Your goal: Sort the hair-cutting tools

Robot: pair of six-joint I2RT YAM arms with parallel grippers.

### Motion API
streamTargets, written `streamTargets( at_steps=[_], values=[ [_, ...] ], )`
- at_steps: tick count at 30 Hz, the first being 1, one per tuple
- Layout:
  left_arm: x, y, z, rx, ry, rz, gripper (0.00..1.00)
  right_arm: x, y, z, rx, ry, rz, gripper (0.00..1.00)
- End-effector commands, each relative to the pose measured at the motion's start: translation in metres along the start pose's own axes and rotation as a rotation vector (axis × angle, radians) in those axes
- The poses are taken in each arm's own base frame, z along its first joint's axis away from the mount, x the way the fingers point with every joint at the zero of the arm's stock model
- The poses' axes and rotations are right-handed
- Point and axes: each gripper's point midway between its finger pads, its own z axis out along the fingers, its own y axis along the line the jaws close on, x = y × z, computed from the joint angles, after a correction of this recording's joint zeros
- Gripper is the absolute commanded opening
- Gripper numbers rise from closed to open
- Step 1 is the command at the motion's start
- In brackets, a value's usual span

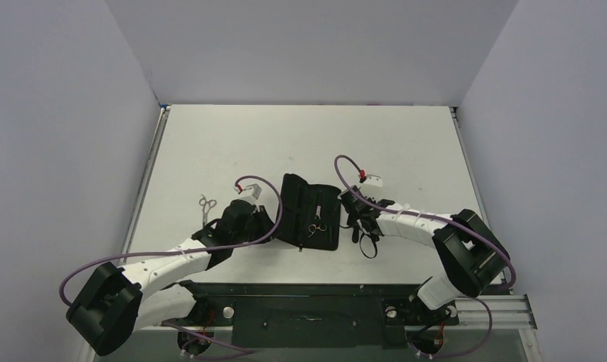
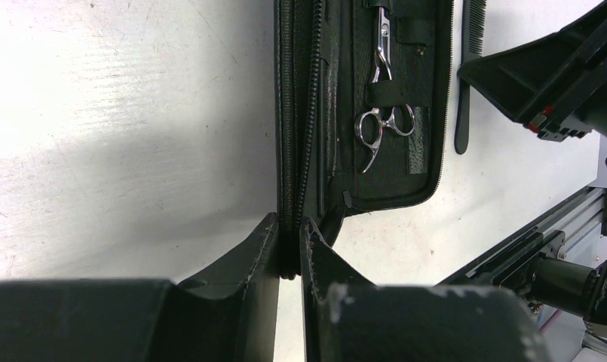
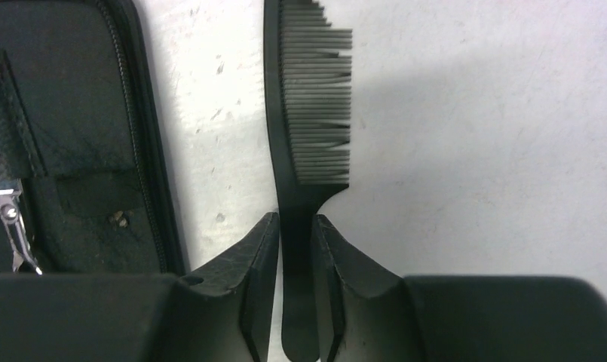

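Note:
The black zip case point(image 1: 309, 213) lies open mid-table. My left gripper point(image 2: 289, 222) is shut on the zipped edge of the case point(image 2: 330, 173), at its left side. One pair of silver scissors point(image 2: 381, 121) is strapped inside the case. A second pair of scissors point(image 1: 206, 204) lies loose on the table, left of the left arm. The black comb point(image 3: 315, 113) lies on the table just right of the case. My right gripper point(image 3: 296, 220) is closed round its handle, teeth pointing away from the case point(image 3: 66, 151).
White walls enclose the table on the left, back and right. A dark mounting rail point(image 1: 308, 302) runs along the near edge between the arm bases. Purple cables loop off both arms. The right gripper's body point(image 2: 556, 75) sits close to the case's right edge.

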Motion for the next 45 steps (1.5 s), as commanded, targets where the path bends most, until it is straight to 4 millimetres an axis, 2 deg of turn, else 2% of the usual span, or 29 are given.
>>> streamTargets(
  at_steps=[1, 14, 21, 26, 27, 28, 29, 30, 32, 34, 39, 40, 42, 45],
  values=[
    [-0.011, -0.014, -0.005, 0.063, -0.056, -0.002, 0.00, 0.051, -0.012, -0.008, 0.012, 0.122, -0.020, 0.18],
    [-0.001, -0.007, -0.011, 0.076, -0.061, -0.017, 0.00, 0.125, -0.007, -0.062, -0.065, 0.143, -0.028, 0.18],
    [0.004, -0.003, -0.013, 0.071, -0.054, -0.019, 0.00, 0.166, -0.013, -0.087, -0.097, 0.148, -0.062, 0.15],
    [0.005, -0.001, -0.011, 0.063, -0.049, -0.015, 0.00, 0.175, -0.018, -0.105, -0.103, 0.122, -0.078, 0.13],
    [0.004, -0.001, -0.011, 0.062, -0.047, -0.011, 0.00, 0.170, -0.011, -0.112, -0.133, 0.096, -0.084, 0.14],
    [0.004, -0.001, -0.011, 0.060, -0.048, -0.009, 0.00, 0.167, -0.012, -0.116, -0.128, 0.079, -0.093, 0.19],
    [0.003, -0.002, -0.011, 0.058, -0.049, -0.007, 0.00, 0.157, -0.001, -0.125, -0.164, 0.045, -0.082, 0.23],
    [0.002, -0.002, -0.011, 0.059, -0.051, -0.005, 0.00, 0.150, -0.001, -0.128, -0.160, 0.027, -0.097, 0.30],
    [0.000, -0.004, -0.012, 0.060, -0.055, -0.003, 0.00, 0.127, 0.015, -0.143, -0.194, -0.032, -0.075, 0.38],
    [-0.003, -0.005, -0.014, 0.059, -0.064, 0.001, 0.00, 0.105, 0.017, -0.144, -0.184, -0.074, -0.053, 0.42],
    [-0.007, -0.001, -0.016, 0.029, -0.081, 0.005, 0.00, 0.047, 0.007, -0.128, -0.115, -0.144, 0.043, 0.44],
    [-0.008, 0.003, -0.016, 0.009, -0.087, 0.004, 0.00, 0.043, 0.009, -0.125, -0.123, -0.134, 0.029, 0.44],
    [-0.009, 0.009, -0.017, -0.020, -0.097, -0.005, 0.00, 0.027, 0.002, -0.110, -0.079, -0.122, 0.052, 0.44],
    [-0.012, 0.015, -0.021, -0.057, -0.117, -0.020, 0.00, 0.019, 0.007, -0.097, -0.053, -0.104, 0.010, 0.45]
  ],
)
